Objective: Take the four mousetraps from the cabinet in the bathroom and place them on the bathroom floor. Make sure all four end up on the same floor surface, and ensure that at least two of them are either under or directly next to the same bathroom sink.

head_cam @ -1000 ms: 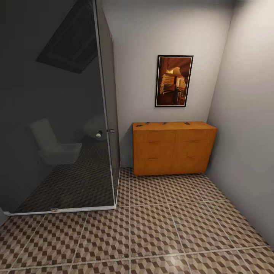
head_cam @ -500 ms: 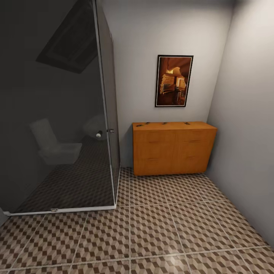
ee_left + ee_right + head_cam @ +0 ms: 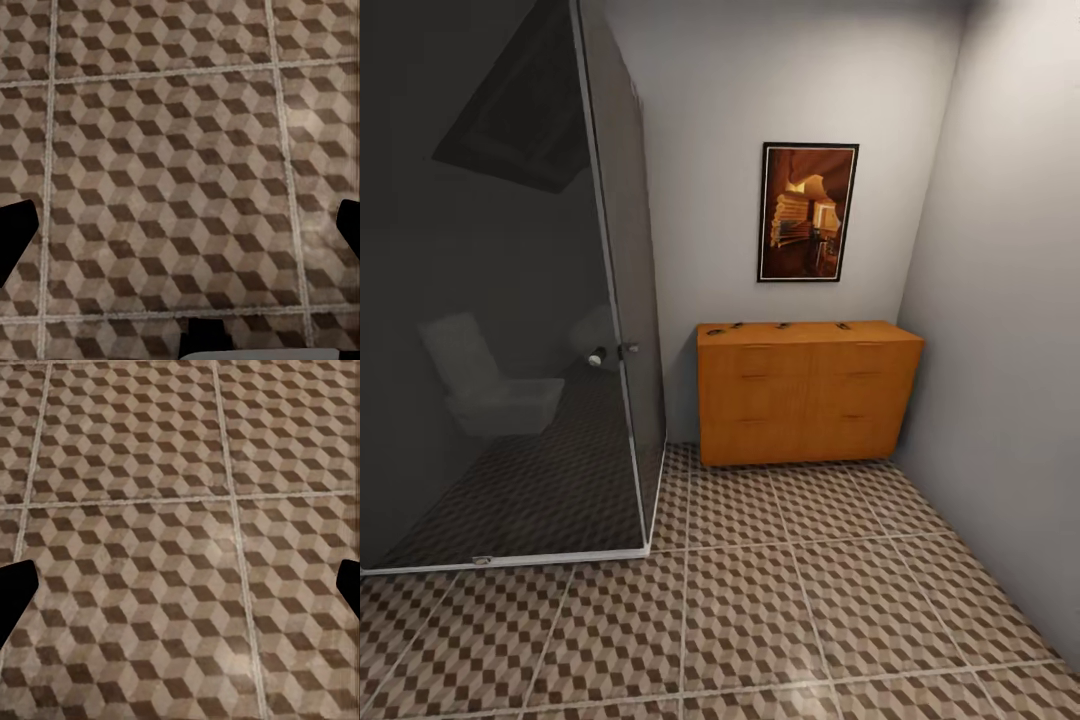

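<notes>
mousetraps sit along the cabinet top's back edge, probably light, stiff and snappy, so grip the board edges, both tools spread wide over the bathroom floor

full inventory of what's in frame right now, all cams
cabinet: 1, orange-brown wood, against the far wall in the right corner.
mousetraps: several small dark items, count unclear, on the cabinet top.
picture: 1, dark frame, orange-brown image, on the wall above the cabinet.
shower enclosure: 1, dark glass, left of the cabinet.
bathroom floor: brown, beige and white cube-pattern tiles, foreground.
left hand: black fingertips apart, over floor tiles.
right hand: black fingertips apart, over floor tiles.
</notes>
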Controlling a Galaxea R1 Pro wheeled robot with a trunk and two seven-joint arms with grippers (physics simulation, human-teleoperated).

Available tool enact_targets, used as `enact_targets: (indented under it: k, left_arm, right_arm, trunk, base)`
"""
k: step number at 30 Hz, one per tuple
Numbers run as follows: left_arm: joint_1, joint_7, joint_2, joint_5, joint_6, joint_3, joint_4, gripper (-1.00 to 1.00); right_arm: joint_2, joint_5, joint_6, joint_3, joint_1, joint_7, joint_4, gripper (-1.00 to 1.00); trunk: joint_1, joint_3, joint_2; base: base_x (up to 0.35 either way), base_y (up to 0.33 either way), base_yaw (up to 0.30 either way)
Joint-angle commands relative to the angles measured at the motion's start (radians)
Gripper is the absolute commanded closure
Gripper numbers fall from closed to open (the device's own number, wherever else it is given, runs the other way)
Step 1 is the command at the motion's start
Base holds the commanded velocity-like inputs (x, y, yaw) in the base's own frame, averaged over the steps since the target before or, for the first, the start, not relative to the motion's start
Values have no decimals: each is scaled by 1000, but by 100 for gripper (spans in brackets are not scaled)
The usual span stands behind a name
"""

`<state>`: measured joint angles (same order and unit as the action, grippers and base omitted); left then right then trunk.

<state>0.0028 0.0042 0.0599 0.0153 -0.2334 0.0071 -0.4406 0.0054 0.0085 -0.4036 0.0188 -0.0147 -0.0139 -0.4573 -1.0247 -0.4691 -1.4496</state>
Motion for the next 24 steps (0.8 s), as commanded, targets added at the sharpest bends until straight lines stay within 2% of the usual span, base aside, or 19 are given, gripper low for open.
enact_targets:
  k: [1,24]
  left_arm:
    - [0,0,0,2,-1,1,-1,-100]
    - [0,0,0,2,-3,1,-1,-100]
  right_arm:
    - [0,1,-3,2,-1,-1,1,-100]
    - [1,1,-3,1,-1,-1,1,-100]
  trunk:
    - [0,-1,0]
    - [0,-1,0]
  base:
    - [198,-250,0]
    - [224,-227,0]
